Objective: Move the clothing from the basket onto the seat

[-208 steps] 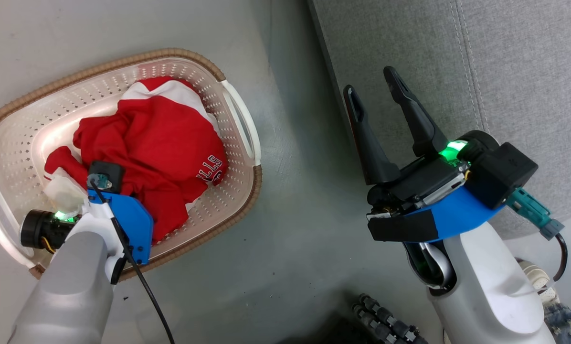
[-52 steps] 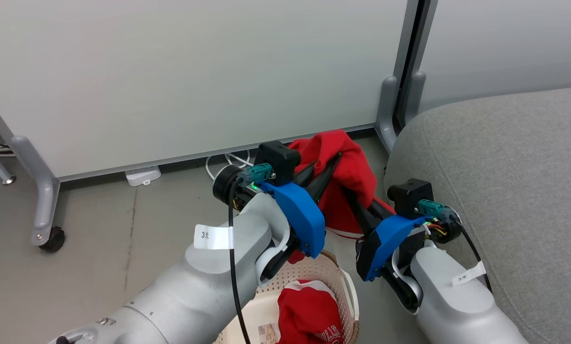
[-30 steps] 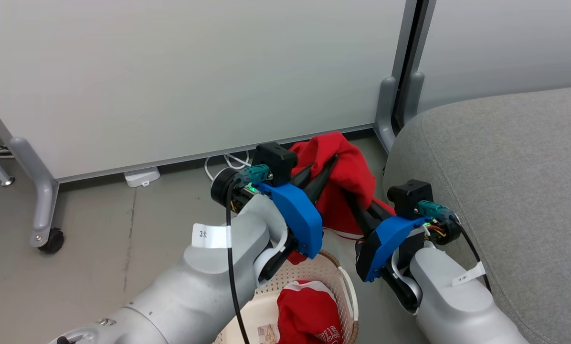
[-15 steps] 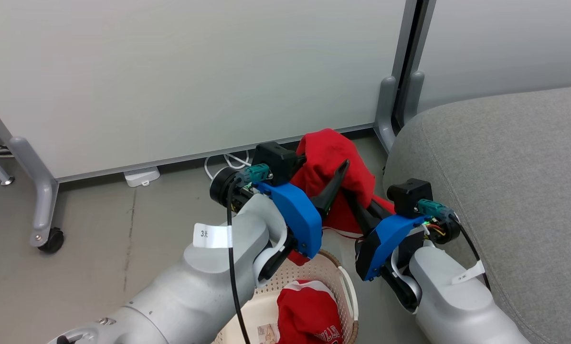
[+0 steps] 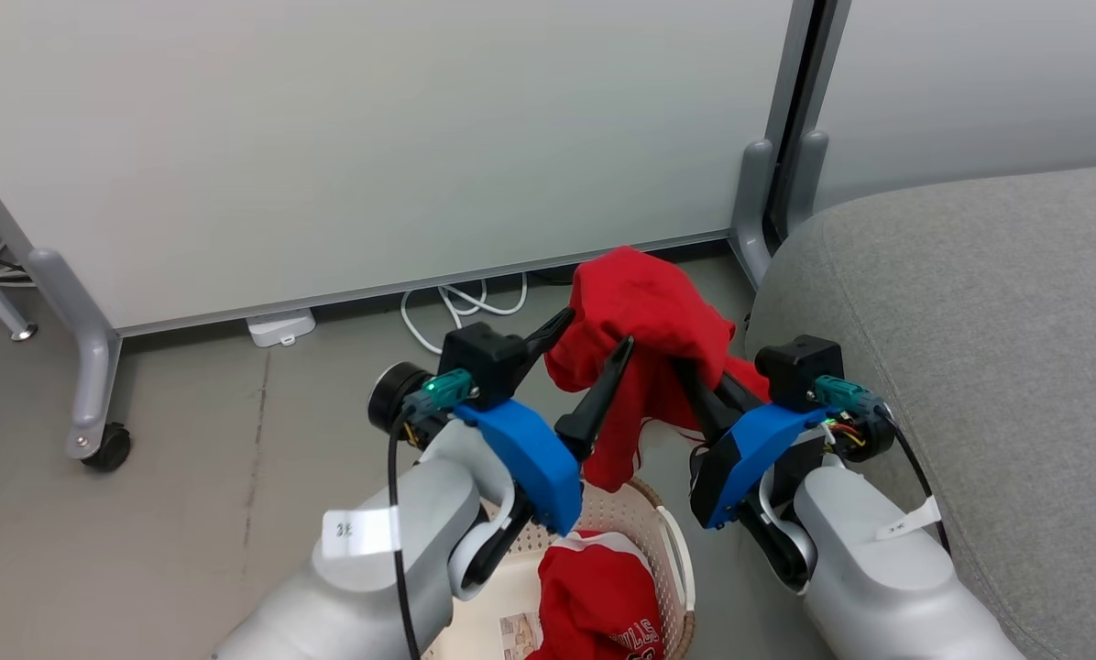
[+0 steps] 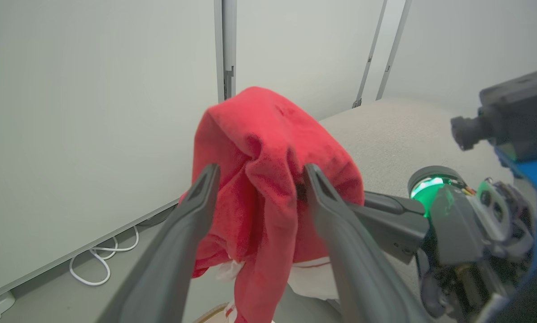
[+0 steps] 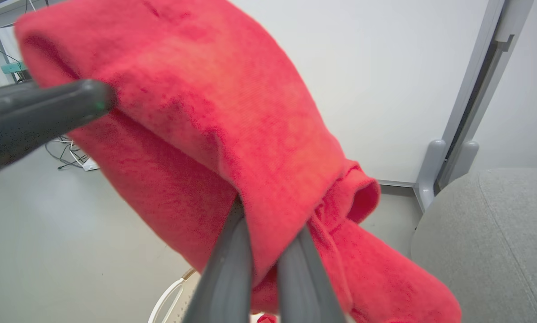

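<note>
While our left gripper [image 5: 596, 332] stands spread as wide as it goes, its two long dark fingers [image 6: 192, 211] flank a red garment [image 5: 649, 302] without pinching it. The cloth sags between them, and in the left wrist view one tip brushes a fold.

Our right gripper [image 5: 699, 385] is clenched on that same garment. In the right wrist view its fingers [image 7: 230, 269] run almost parallel with a thick fold of fabric pressed between them, and the garment hangs from that grip.

We see the garment raised in the air above the basket [image 5: 603, 509], near the rounded corner of the seat [image 5: 969, 321] but not lying on it. It is soft and fleecy, bunched into a rounded hump at the top, with a loose tail drooping below and a scrap of white trim at the bottom.

A second red garment [image 5: 594, 596] lies crumpled inside the basket, showing a white band and white lettering. The basket is cream plastic pierced with rows of small holes, with a brown woven-look rim and a white loop handle.

The seat is light-grey woven upholstery, plump, with a stitched seam along its edge. Behind it all stands a smooth pale partition panel [image 5: 374, 137], and a white cable [image 5: 461, 307] loops on the grey floor [image 5: 191, 513].
</note>
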Tool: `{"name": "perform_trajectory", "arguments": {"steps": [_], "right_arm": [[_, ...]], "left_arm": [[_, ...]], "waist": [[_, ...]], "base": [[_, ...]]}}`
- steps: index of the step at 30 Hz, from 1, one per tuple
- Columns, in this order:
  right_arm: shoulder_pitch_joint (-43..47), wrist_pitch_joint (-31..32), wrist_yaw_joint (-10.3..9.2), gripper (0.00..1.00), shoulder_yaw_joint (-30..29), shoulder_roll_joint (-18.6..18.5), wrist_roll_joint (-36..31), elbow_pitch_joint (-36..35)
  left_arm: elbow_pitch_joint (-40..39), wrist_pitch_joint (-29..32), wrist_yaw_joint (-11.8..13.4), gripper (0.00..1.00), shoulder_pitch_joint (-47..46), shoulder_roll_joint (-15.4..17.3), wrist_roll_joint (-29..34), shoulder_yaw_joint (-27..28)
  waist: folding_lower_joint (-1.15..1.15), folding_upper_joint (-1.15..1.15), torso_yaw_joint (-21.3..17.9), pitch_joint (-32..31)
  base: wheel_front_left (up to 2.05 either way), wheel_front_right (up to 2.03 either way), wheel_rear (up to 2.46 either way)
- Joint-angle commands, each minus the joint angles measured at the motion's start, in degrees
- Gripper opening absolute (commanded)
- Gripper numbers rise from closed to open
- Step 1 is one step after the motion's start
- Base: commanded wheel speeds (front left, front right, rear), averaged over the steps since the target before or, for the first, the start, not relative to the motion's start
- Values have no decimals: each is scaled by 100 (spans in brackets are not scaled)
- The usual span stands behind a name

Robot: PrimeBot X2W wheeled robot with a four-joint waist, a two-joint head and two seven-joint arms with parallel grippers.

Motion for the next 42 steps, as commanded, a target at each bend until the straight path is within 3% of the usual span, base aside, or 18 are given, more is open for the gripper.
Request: {"name": "perform_trajectory", "arguments": {"steps": [1, 11, 21, 42], "right_arm": [[51, -34, 1, 0, -48, -20, -45, -46], [237, -37, 1, 0, -196, -21, -195, -236], [297, -38, 1, 0, -282, -20, -255, -344], [319, -1, 1, 0, -342, -20, -205, -405]], "left_arm": [[-195, -22, -3, 100, 226, 96, 233, 224], [-1566, -20, -124, 100, 1766, 517, 1802, 1843], [-2239, -21, -256, 100, 3018, 559, 2639, 3079], [-2557, -21, -261, 100, 3655, 478, 2999, 3636]], "waist": [[0, 0, 26, 18], [0, 0, 40, 93], [0, 0, 3, 153], [0, 0, -16, 195]], "base": [[0, 0, 0], [0, 0, 0], [0, 0, 0], [0, 0, 0]]}}
